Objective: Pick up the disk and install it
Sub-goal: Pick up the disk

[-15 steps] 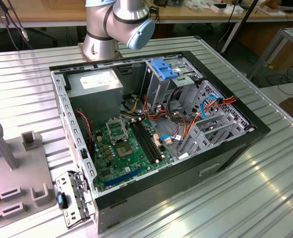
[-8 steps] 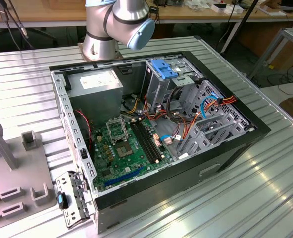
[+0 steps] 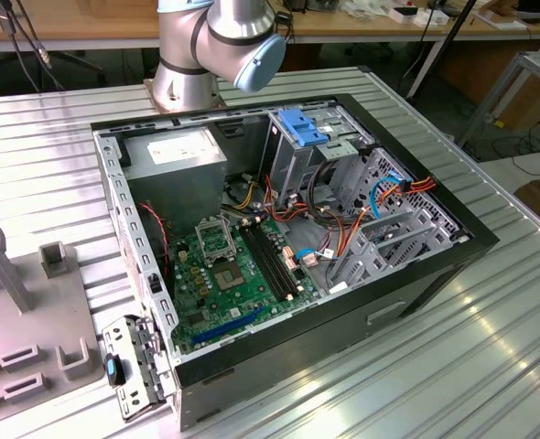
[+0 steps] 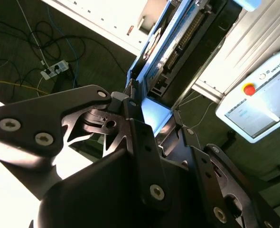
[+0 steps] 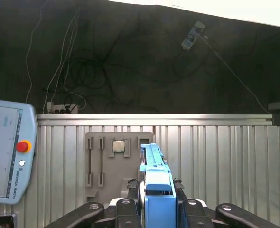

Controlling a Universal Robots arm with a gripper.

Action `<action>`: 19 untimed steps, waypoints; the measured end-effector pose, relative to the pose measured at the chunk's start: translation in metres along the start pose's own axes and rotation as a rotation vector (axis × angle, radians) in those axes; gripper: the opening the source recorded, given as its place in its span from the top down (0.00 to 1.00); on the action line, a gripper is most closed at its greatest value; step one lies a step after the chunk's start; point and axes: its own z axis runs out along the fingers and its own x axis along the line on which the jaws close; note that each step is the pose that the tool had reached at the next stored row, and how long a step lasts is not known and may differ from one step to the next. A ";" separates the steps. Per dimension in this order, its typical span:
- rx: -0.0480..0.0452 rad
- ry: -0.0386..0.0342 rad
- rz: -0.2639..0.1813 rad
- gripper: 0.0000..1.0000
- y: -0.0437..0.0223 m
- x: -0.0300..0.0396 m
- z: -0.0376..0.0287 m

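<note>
Gripper (image 5: 156, 190) shut tight on the disk (image 5: 152, 164), edge-up above the ribbed table (image 5: 216, 156), near the edge bearing the grey fixture plate (image 5: 102, 161). Squeeze the blue rails evenly, avoid tilt, steer clear of cables (image 3: 343, 219) beside the drive cage (image 3: 305, 137)

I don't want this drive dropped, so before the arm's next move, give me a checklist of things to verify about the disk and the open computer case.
1. Grip on the disk: ok. The gripper is shut on the disk, clamped at its blue rail.
2. Disk clear of the table: ok. In the first wrist view it is held off the ribbed table.
3. Case open: ok. The computer case lies open in the exterior view.
4. Bay free: cannot tell. The inside of the drive cage is hidden.
5. Cables out of the way: probably not ok. The orange and blue cables loop beside the cage.
</note>
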 end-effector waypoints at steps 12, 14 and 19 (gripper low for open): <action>0.0052 0.0000 0.000 0.63 -0.0063 0.0001 0.0067; 0.0069 -0.0001 0.000 0.63 -0.0071 0.0001 0.0071; 0.0094 0.0001 0.000 0.63 -0.0087 0.0001 0.0072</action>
